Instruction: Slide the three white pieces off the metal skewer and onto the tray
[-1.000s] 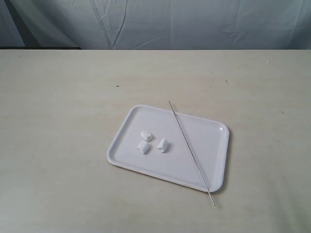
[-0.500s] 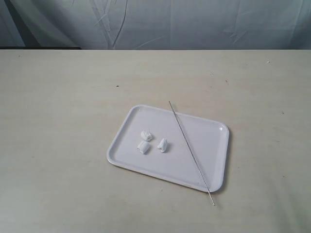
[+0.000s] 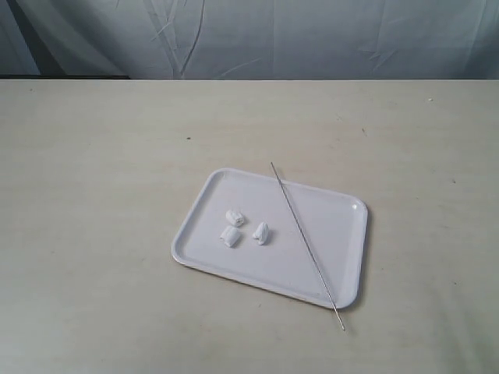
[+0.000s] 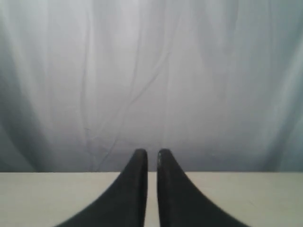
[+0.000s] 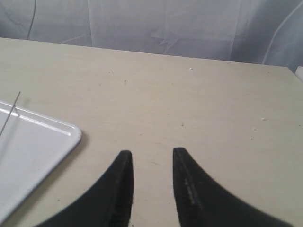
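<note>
My left pincer (image 4: 151, 157) has its two dark fingers drawn almost together, with only a thin slit between the tips and nothing in it. It points level across the bench (image 3: 93, 195) toward the pale draped cloth (image 4: 151, 71) behind. My right pincer (image 5: 152, 153) stands open with a clear gap between the fingers. It grips nothing and hangs over bare bench surface. In its wrist view I can see a rounded corner of the tray (image 5: 33, 146) off to one side, well apart from the fingertips, with one thin end of the metal skewer (image 5: 10, 112) crossing that rim.

From the exterior view, the tray (image 3: 343, 257) lies flat on the bench, a little toward 5 o'clock from the middle, turned slightly askew. The metal skewer (image 3: 306, 243) lies bare across it, running from 11 o'clock to 5 o'clock. Its far tip pokes just past the far rim and its near tip overhangs the near rim above the bench. The three white pieces (image 3: 235, 216) lie loose on the tray floor in a small cluster at the skewer's 9 o'clock side. They are close to one another, but none touches the rod. Two sit side by side nearer me, and the third lies just beyond them toward 12 o'clock.
</note>
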Controlling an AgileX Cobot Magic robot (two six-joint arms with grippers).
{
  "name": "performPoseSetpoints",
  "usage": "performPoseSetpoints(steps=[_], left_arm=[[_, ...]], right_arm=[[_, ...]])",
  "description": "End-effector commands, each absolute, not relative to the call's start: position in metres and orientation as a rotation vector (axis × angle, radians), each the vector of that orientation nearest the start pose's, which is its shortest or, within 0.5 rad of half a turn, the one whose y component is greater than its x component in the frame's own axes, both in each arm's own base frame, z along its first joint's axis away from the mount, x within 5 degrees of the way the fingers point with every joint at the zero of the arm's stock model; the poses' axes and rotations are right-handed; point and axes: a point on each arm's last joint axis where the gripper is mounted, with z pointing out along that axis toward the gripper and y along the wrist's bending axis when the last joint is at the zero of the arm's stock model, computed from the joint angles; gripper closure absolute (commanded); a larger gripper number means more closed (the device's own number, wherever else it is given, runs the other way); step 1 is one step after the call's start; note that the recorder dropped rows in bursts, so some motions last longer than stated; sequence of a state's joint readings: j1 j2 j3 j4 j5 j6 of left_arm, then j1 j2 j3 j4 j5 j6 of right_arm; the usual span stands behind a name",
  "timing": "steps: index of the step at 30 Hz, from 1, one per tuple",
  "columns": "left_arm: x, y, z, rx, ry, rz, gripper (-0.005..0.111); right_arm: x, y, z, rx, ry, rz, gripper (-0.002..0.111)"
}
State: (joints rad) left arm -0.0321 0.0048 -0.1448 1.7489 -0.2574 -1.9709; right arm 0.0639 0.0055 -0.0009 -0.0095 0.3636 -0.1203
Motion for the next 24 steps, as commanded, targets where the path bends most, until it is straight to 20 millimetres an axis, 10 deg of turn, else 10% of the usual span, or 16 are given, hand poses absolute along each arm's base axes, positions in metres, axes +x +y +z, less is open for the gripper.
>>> performPoseSetpoints(steps=[1,12,24], left_arm=[[0.047,-0.001,0.254,-0.171,1.357,-0.266,0.107],[0.055,0.003,0.192,-0.041,1.723,-0.011,0.107],[0.055,-0.004,0.191,0.062,1.732,-0.025,0.107]], right_arm=[[0.053,0.003,0.181,-0.176,1.835,-0.058,0.079],[0.053,0.003,0.181,-0.176,1.837,-0.058,0.079],[0.053,0.003,0.181,-0.176,1.835,-0.058,0.079]])
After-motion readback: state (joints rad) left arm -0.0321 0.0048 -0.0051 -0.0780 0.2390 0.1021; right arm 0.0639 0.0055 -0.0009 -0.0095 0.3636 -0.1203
